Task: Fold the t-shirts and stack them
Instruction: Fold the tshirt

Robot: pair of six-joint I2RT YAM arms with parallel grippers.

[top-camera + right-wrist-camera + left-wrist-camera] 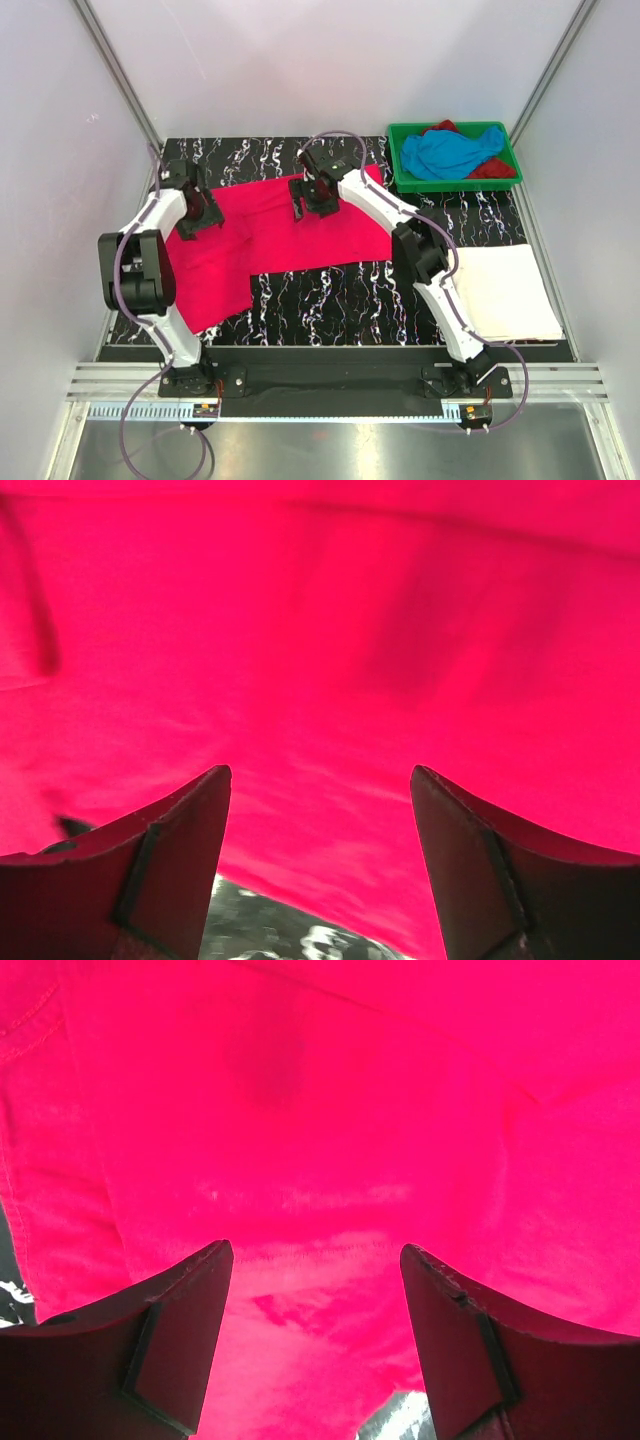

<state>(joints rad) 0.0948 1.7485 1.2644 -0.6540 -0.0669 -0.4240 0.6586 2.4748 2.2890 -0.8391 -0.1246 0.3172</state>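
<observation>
Hot pink short-sleeved cloth t-shirt (pixel 270 225) lies opened out over the left and middle of the black, white-veined worktop (pixel 330 300), with one part running toward the near left edge. I judge it is laid flat so that its edges can be taken up for folding. A white cloth t-shirt (pixel 505 290) rests as a neat folded rectangle at the near right, probably the base of the stack. A green plastic tray (pixel 450 186) in the far right corner holds the sky blue t-shirt (pixel 450 152) bunched over the dark red t-shirt (pixel 495 168), both unfolded. The left tool (pixel 200 218) hangs over the pink shirt's left part, fingers spread, a stitched hem lying between them and nothing pinched. The right tool (pixel 308 205) hangs over the shirt's far middle, also spread and empty, close to an edge where bare worktop shows. Set over two separate spots on the cloth, they seem placed for a paired grasp.
</observation>
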